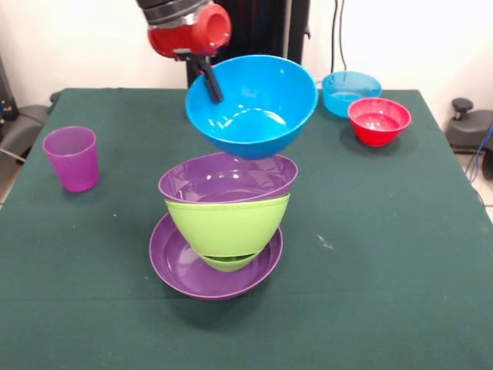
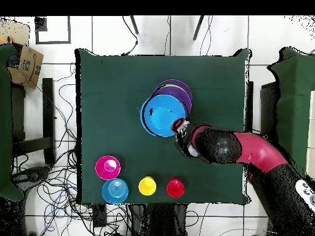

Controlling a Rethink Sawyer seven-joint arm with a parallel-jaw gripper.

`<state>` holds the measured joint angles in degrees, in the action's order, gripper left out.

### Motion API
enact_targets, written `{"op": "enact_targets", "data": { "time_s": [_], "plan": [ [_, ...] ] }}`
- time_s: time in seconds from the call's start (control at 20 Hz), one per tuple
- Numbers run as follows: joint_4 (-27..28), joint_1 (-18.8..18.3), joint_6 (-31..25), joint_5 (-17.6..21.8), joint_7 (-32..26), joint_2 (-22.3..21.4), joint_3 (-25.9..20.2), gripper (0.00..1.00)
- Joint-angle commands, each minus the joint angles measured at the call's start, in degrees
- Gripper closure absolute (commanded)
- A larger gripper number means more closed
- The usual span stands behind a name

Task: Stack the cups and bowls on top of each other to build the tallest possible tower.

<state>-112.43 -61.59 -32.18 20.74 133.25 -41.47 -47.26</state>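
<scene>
My gripper (image 1: pixel 213 89) is shut on the near-robot rim of the large blue bowl (image 1: pixel 258 108) and holds it tilted over the tower. One dark finger shows inside the bowl. The tower is a purple bowl (image 1: pixel 223 179) on a lime green bowl (image 1: pixel 227 223), over a small green bowl (image 1: pixel 229 262), in a large purple bowl (image 1: pixel 181 266). I cannot tell whether the blue bowl's bottom touches the top purple bowl. In the overhead view the gripper (image 2: pixel 180 128) is at the edge of the blue bowl (image 2: pixel 163 115), which covers most of the tower (image 2: pixel 179 88).
The purple cup (image 1: pixel 72 158) stands alone at the left. The small light blue bowl (image 1: pixel 350 91) and small red bowl (image 1: pixel 379 120) sit at the far right. The overhead view shows the yellow cup (image 2: pixel 147 185) and red cup (image 2: pixel 175 187) near the robot-side edge of the green table (image 2: pixel 104 92).
</scene>
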Motion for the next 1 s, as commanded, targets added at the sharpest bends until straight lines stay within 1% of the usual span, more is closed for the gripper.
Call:
{"op": "enact_targets", "data": {
  "time_s": [0.05,0.15,0.35,0.45,0.55,0.7,0.85,1.0],
  "plan": [
    [-1.6,-0.6,-8.3,0.2,-13.5,-2.8,-5.7,1.0],
    [-1.4,-0.7,-9.7,-0.6,-12.7,-3.7,-6.8,1.0],
    [1.2,0.0,-11.6,-0.7,-11.8,-3.0,-7.0,1.0],
    [3.2,1.1,-11.7,-0.1,-11.1,-1.9,-6.1,1.0],
    [6.1,3.2,-11.5,1.3,-10.3,-0.2,-4.5,1.0],
    [10.4,6.8,-9.3,4.1,-9.0,3.7,-1.6,1.0],
    [12.3,9.7,-5.4,6.6,-6.8,6.4,1.2,1.0],
    [12.1,11.8,-3.5,7.6,-4.2,6.2,2.8,1.0]
  ]
}}
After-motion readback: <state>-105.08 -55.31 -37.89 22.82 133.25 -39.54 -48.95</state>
